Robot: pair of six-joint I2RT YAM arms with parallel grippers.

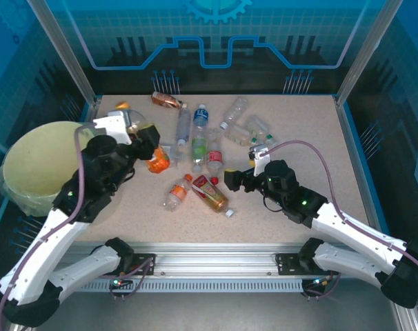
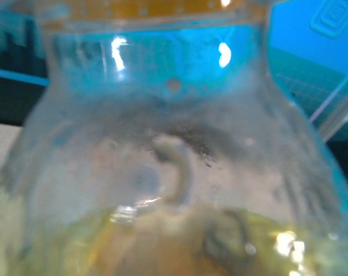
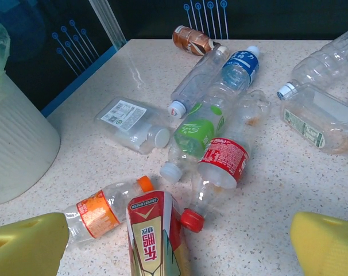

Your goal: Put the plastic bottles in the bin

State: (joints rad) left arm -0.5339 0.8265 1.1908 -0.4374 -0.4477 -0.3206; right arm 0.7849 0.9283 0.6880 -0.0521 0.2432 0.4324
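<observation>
In the left pincer (image 1: 152, 147), clamped tight on it, was an orange-labelled plastic bottle (image 1: 158, 163); the bin (image 1: 30, 162) stood to that pincer's left. Ahead of the right pincer (image 1: 231, 181), its jaws wide apart, other bottles (image 1: 198, 148) lay on the table (image 1: 319, 138).

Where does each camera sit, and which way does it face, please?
Top external: above and behind, looking down on the table, bin, left arm and right arm.
Left wrist: right against an orange-banded bottle.
Right wrist: low over the table, facing the scattered bottles; its yellow fingertips show.
Shared: top and right wrist both see the bin and red-labelled bottle.
</observation>
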